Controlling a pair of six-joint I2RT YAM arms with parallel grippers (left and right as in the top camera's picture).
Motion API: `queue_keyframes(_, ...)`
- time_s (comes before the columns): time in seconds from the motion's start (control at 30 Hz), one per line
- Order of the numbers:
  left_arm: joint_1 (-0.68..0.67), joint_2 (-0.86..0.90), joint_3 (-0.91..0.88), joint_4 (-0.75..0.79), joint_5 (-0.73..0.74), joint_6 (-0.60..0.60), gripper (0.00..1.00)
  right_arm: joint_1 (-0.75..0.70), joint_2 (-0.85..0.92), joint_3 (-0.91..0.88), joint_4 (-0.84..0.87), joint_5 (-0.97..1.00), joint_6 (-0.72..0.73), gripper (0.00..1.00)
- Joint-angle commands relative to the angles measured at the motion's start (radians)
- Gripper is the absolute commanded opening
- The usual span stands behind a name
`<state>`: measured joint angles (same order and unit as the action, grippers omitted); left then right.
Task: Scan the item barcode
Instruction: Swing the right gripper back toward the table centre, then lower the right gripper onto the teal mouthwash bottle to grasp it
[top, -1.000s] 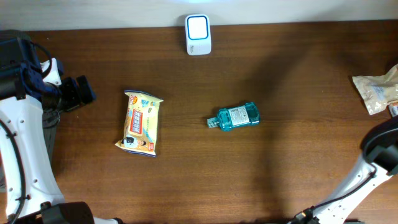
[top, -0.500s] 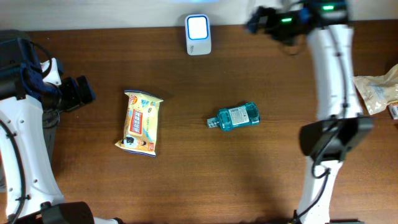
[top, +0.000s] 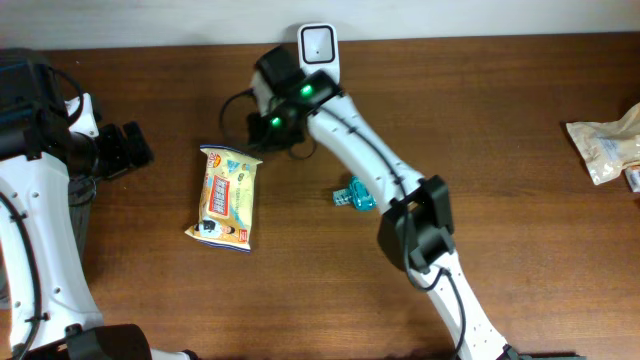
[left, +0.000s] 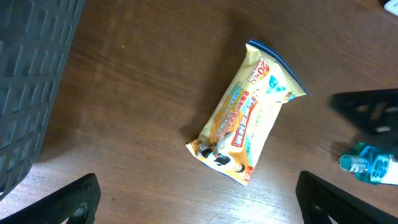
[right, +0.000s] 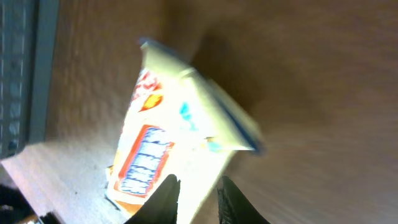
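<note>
Right gripper (right: 196, 196) sits over the top edge of snack packet (top: 228, 197), fingers narrow, blur hides any pinch. I guess I'm lining up to carry it to scanner (top: 318, 55). Left gripper (left: 199, 202) wide, idle.

From overhead the light is even and fairly bright, falling from above. The dark wooden table (top: 520, 200) shows no glare, only faint, soft darker patches in the upper right of the frame. The white scanner (top: 318, 45) at the top centre is close to blown out, and small green lamps glow on the right arm (top: 350, 140). My left wrist view is sharp and moderately lit. There the snack packet (left: 249, 118) throws a thin shadow along its lower left side, and the basket (left: 31, 74) at the left edge sits dim. My right wrist view is badly smeared by motion, with the packet washed out pale and the upper right corner dark.
</note>
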<state>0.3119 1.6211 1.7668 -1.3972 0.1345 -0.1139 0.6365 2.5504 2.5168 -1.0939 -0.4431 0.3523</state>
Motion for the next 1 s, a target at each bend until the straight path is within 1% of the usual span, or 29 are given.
queue_keyframes(0.0, 0.003, -0.013, -0.003, 0.001, 0.01, -0.005, 0.99, 0.061, 0.006, 0.001, 0.02, 0.034, 0.015, 0.2)
queue_keyframes(0.07, 0.003, -0.013, -0.003, 0.001, 0.01, -0.005, 0.99, 0.071, 0.009, 0.001, 0.0, 0.147, 0.063, 0.15)
queue_keyframes(0.13, 0.003, -0.013, -0.003, 0.001, 0.01, -0.005, 0.99, 0.064, 0.009, 0.001, -0.054, 0.296, 0.132, 0.15)
queue_keyframes(0.2, 0.003, -0.013, -0.003, 0.001, 0.01, -0.005, 0.99, 0.039, 0.009, 0.002, -0.108, 0.358, 0.159, 0.12)
queue_keyframes(0.3, 0.003, -0.013, -0.003, 0.001, 0.01, -0.005, 0.99, -0.021, 0.009, 0.002, -0.217, 0.377, 0.166, 0.1)
queue_keyframes(0.5, 0.003, -0.013, -0.003, 0.001, 0.006, -0.005, 0.99, -0.151, 0.009, 0.0, -0.455, 0.409, 0.161, 0.1)
queue_keyframes(0.57, 0.003, -0.013, -0.003, 0.001, 0.006, -0.005, 0.99, -0.187, 0.009, -0.01, -0.51, 0.414, 0.161, 0.05)
queue_keyframes(0.83, 0.003, -0.013, -0.003, 0.001, 0.006, -0.005, 0.99, -0.206, 0.009, -0.139, -0.488, 0.43, 0.158, 0.04)
queue_keyframes(0.97, 0.003, -0.013, -0.003, 0.001, 0.007, -0.005, 0.99, -0.206, 0.009, -0.164, -0.496, 0.433, 0.158, 0.05)
